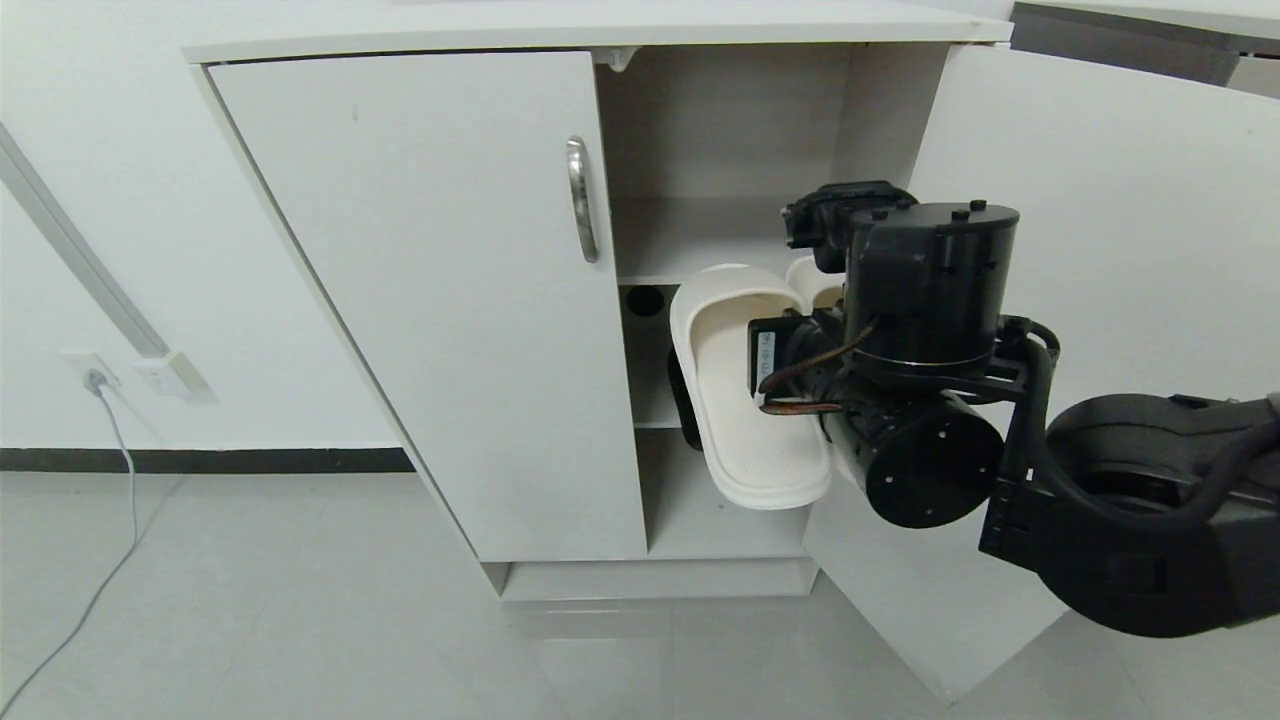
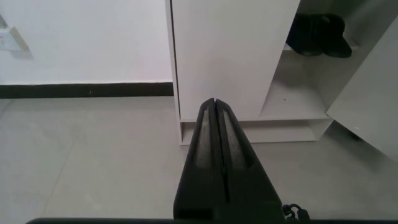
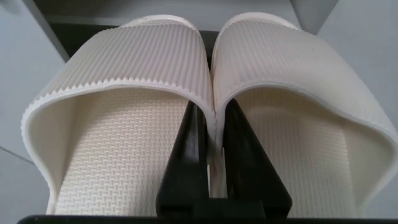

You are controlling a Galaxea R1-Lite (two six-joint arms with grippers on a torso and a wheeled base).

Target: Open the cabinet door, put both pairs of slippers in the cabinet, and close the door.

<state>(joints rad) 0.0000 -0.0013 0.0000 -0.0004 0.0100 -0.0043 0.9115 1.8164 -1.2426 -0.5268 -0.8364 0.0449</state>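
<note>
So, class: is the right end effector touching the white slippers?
Touching. In the right wrist view the right end effector pinches the white slippers by their adjoining inner edges, with no gap.

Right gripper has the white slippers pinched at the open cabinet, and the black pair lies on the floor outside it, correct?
No: the black pair sits inside the cabinet, as the left wrist view shows. The right gripper does pinch the white slippers there.
</note>
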